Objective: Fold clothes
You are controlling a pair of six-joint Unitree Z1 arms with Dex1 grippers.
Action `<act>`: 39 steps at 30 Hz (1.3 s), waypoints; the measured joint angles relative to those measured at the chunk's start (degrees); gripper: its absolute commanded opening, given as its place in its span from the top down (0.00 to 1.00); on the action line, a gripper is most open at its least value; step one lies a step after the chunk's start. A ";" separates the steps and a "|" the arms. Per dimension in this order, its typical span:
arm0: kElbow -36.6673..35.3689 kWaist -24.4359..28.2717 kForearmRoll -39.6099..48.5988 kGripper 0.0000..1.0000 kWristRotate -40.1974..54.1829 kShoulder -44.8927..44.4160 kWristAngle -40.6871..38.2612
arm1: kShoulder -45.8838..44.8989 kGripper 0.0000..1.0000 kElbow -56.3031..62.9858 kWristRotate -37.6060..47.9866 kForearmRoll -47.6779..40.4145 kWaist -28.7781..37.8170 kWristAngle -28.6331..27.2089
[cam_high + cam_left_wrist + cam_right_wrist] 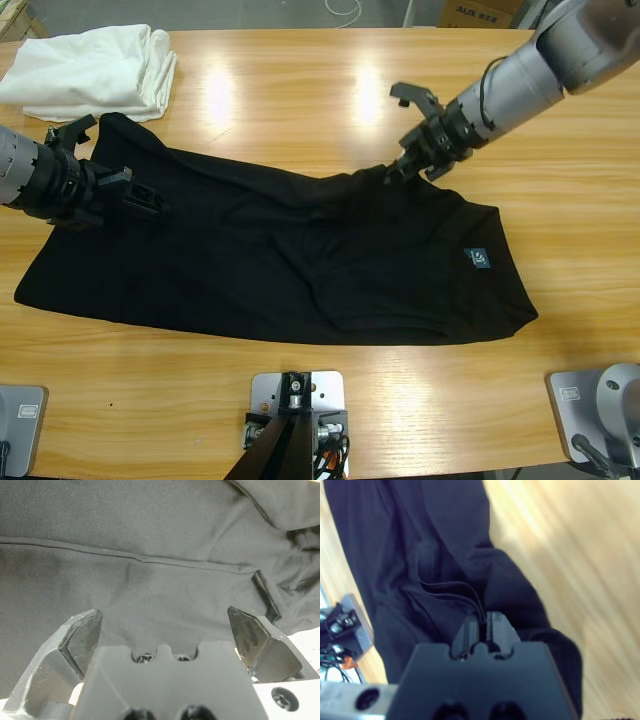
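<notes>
The clothes, a black shirt [280, 265], lie spread across the middle of the table, with a small blue-grey label [479, 258] showing near the right end. My right gripper [396, 171] reaches in from the upper right and is shut on a fold of the shirt's far edge; in the right wrist view the hem [465, 587] runs into the closed jaws of the right gripper [482, 626]. My left gripper [148, 201] comes in from the left over the shirt's upper left part. The left gripper [165, 630] stands open, its jaws wide apart above the black cloth [150, 540].
A folded white cloth [95, 70] lies at the table's far left corner, close behind the left arm. Bare wooden table [300, 90] stretches behind the shirt and along the front edge [150, 370].
</notes>
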 measured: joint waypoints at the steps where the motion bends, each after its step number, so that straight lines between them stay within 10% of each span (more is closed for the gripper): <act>1: 0.05 -0.05 0.00 0.02 0.00 0.00 0.00 | -0.40 1.00 -1.23 0.50 0.32 -0.05 0.00; 6: 0.07 -0.21 0.00 0.02 0.00 0.00 0.00 | -1.40 1.00 -4.45 1.39 1.28 -0.51 -0.10; 10: 0.07 -0.22 0.00 0.02 0.00 0.00 -0.20 | -1.39 0.39 -4.47 1.42 1.31 -0.58 -0.10; 13: 0.17 -0.24 0.00 0.02 0.00 0.00 -0.50 | -1.24 0.25 -4.48 1.42 1.31 -0.58 -0.53; 39: 0.33 -1.16 0.00 0.02 -0.06 0.01 -1.62 | -6.83 0.27 4.12 1.18 -2.69 -3.10 4.31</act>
